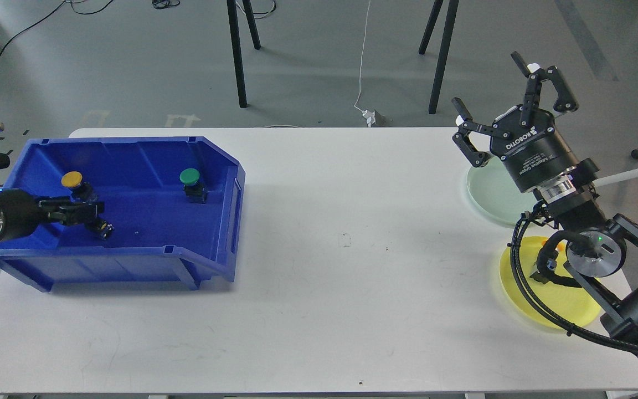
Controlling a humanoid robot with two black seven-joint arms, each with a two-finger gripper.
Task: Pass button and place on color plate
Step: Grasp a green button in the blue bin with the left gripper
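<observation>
A blue bin (225, 183) at the left holds a yellow-capped button (72, 179) and a green-capped button (189, 177). My left gripper (87, 211) reaches into the bin just below the yellow button. It is dark and I cannot tell its fingers apart. A small black button base (103, 228) shows right by its tip. My right gripper (510, 108) is open and empty, raised above the pale green plate (490, 191). The yellow plate (560, 299) holds a yellow button (551, 257), mostly hidden behind my right arm.
The bin's walls enclose my left gripper. My right arm and its cables lie over the yellow plate. Black stand legs (237, 55) rise from the floor behind the table. The white table (346, 244) runs between bin and plates.
</observation>
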